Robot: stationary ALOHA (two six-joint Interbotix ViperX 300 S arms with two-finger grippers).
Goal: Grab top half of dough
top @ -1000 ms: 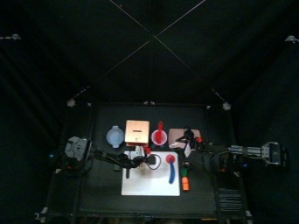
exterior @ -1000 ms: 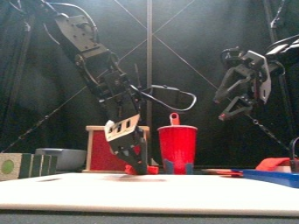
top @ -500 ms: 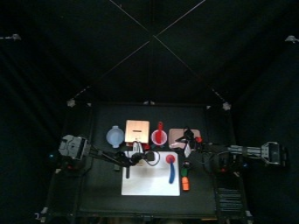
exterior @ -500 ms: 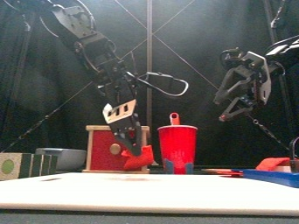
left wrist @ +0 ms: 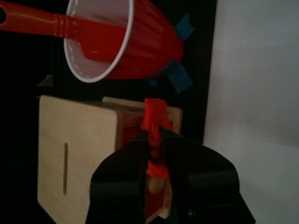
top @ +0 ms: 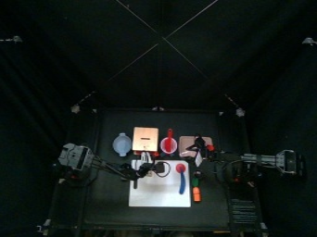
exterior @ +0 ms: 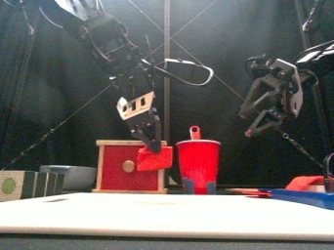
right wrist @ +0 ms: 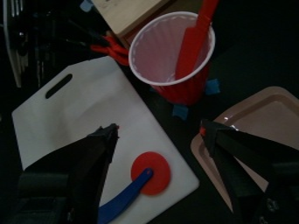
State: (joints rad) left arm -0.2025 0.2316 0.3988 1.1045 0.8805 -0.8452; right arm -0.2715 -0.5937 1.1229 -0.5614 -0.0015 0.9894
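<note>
A small red dough [exterior: 154, 156] lump hangs pinched above the table, edge-on.

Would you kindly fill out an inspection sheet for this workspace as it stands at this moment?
Surface: black table with a white cutting board on it.
Job's things: red dough piece pinched between the left gripper's jaws, lifted clear of the board.
Clutter: red cup holding a red utensil, wooden box, blue-handled tool with a round red head, orange stick tool, tan tray.
Grippers: left gripper closed on the dough; right gripper open, raised, empty.
Cables: a looped cable on the left arm.
Surroundings: black curtains all round.
</note>
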